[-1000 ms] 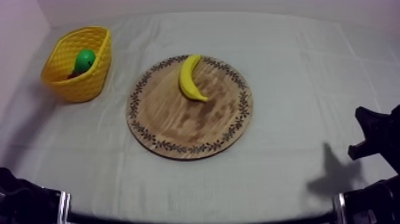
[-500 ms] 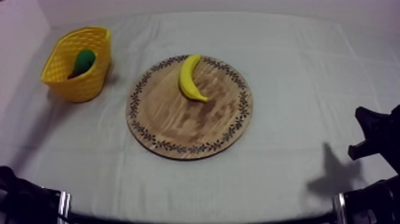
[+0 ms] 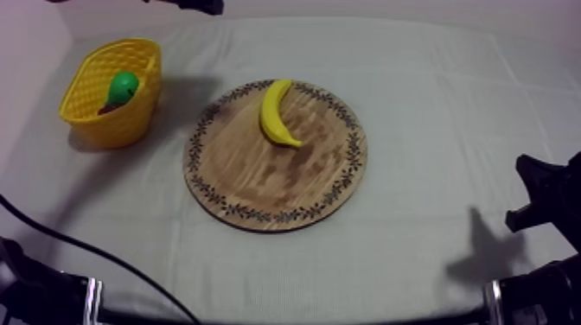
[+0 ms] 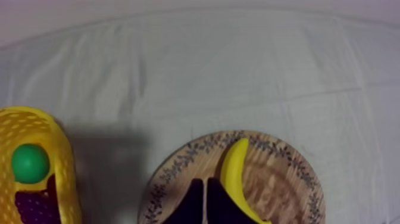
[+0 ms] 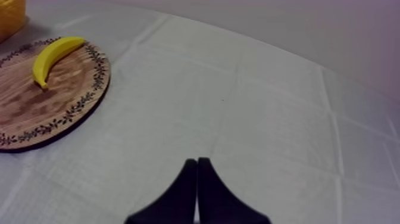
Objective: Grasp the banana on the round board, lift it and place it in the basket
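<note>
The yellow banana (image 3: 277, 112) lies on the far part of the round wooden board (image 3: 275, 186), mid-table. At the far left stands the yellow basket (image 3: 102, 117). My left gripper (image 4: 204, 201) hangs shut at the table's far edge, beyond the board (image 4: 280, 184) and the banana (image 4: 234, 176), holding nothing. A dark part of the left arm (image 3: 186, 5) shows at the table's far edge. My right gripper (image 5: 197, 182) is shut and empty over bare cloth, well to the right of the board (image 5: 41, 104) and the banana (image 5: 55, 52); it rests low at the right edge (image 3: 538, 194).
Inside the basket (image 4: 65, 173) are a green pear (image 4: 30, 162) and a dark purple bunch of grapes (image 4: 33, 205). A shadow falls on the cloth between the basket and the board. Open cloth stretches to the right of the board.
My left arm has come in at the upper left, throwing a new shadow beside the basket. The banana, the board and the right arm have not moved.
</note>
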`<state>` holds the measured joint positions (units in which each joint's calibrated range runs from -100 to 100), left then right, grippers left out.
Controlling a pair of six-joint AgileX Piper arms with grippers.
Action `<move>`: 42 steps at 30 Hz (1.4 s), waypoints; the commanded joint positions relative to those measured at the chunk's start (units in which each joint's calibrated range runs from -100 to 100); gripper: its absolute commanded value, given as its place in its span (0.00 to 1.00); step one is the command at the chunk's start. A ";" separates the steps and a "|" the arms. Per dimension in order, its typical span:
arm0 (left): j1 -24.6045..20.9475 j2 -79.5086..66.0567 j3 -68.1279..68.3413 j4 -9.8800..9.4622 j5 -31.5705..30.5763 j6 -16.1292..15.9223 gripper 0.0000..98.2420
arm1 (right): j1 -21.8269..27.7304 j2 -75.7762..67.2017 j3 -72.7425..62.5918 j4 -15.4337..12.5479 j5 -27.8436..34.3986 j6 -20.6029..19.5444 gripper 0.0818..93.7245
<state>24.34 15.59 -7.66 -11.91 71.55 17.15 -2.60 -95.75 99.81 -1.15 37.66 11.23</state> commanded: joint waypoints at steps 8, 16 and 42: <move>1.71 1.75 0.79 0.95 -2.40 -0.76 0.00 | 0.00 0.00 -0.03 0.00 0.00 -0.02 0.00; 2.29 2.66 0.59 1.13 -2.86 -2.46 0.19 | 0.00 0.00 -0.03 0.00 0.00 -0.02 0.00; 3.55 7.49 0.15 3.87 3.51 0.20 0.73 | 0.00 0.00 -0.03 0.00 0.00 -0.02 0.00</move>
<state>27.82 22.92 -7.95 -8.03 75.33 17.08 -2.60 -95.75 99.81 -1.15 37.65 11.23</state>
